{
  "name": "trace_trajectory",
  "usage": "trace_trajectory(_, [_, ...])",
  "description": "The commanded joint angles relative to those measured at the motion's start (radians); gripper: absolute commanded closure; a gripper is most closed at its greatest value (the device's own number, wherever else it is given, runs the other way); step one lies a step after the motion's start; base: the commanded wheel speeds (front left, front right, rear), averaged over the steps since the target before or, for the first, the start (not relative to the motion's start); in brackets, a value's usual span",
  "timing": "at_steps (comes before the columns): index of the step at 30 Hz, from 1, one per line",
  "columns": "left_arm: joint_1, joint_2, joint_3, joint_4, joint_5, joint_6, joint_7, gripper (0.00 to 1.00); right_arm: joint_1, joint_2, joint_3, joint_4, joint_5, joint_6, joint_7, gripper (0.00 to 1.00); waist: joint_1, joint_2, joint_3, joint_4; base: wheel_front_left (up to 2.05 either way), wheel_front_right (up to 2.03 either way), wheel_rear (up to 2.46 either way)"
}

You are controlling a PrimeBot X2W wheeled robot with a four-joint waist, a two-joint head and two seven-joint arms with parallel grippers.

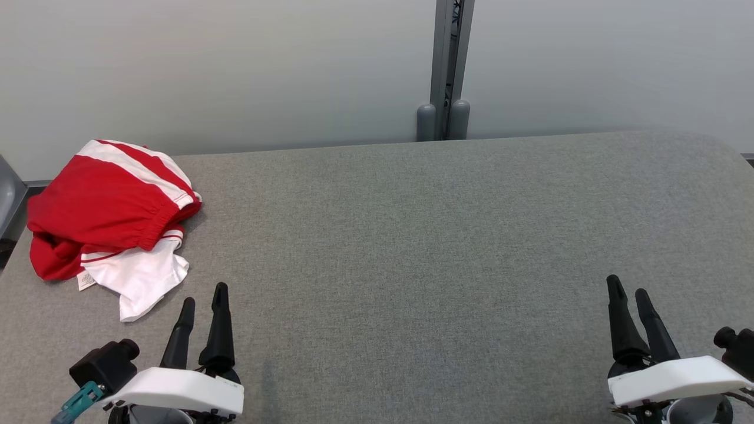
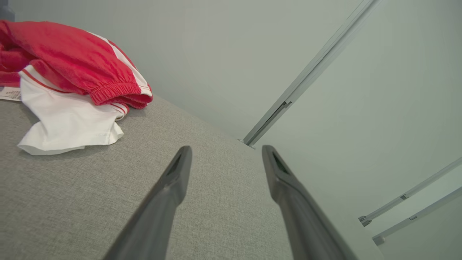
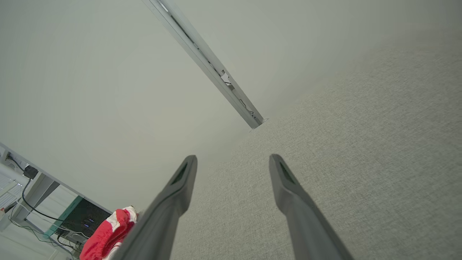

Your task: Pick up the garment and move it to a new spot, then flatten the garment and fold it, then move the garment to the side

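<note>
Left gripper (image 1: 204, 294) stood open, empty; garment (image 1: 112, 212) lay crumpled just ahead to its left, apparently not touching. Right gripper (image 1: 627, 286) stood open, well apart.

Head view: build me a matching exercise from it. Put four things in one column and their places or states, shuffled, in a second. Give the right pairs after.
Column one
1. garment
2. left gripper
3. right gripper
4. metal post

Column two
A. upright against the wall behind the table
B. open, at the lower right, far from the garment
C. crumpled in a heap at the table's far left
D. open, at the lower left, close to the garment but not touching it

Pairs: 1-C, 2-D, 3-B, 4-A
</note>
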Motion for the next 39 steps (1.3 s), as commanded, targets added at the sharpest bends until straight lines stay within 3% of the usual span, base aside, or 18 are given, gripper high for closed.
trace_trajectory(1, [-0.01, 0.007, -0.004, -0.01, 0.034, 0.003, -0.01, 0.0, -0.007, -0.01, 0.002, -0.009, -0.034, 0.003, -0.012, 0.0, 0.0, -0.0001, 0.0, 0.0, 0.0, 0.0, 0.0])
trace_trajectory(15, [-0.004, 0.009, -0.027, 0.001, 0.198, 0.018, -0.049, 0.0, -0.007, -0.012, 0.023, -0.011, -0.209, 0.004, -0.051, 0.0, 0.0, -0.0001, -0.002, 0.001, 0.0, 0.0, 0.0])
trace_trajectory(39, [-0.003, 0.012, -0.065, 0.056, 0.365, 0.043, -0.103, 0.0, -0.003, -0.016, 0.047, -0.021, -0.418, 0.004, -0.106, 0.0, 0.0, -0.0001, -0.001, 0.005, 0.0, 0.0, 0.0])
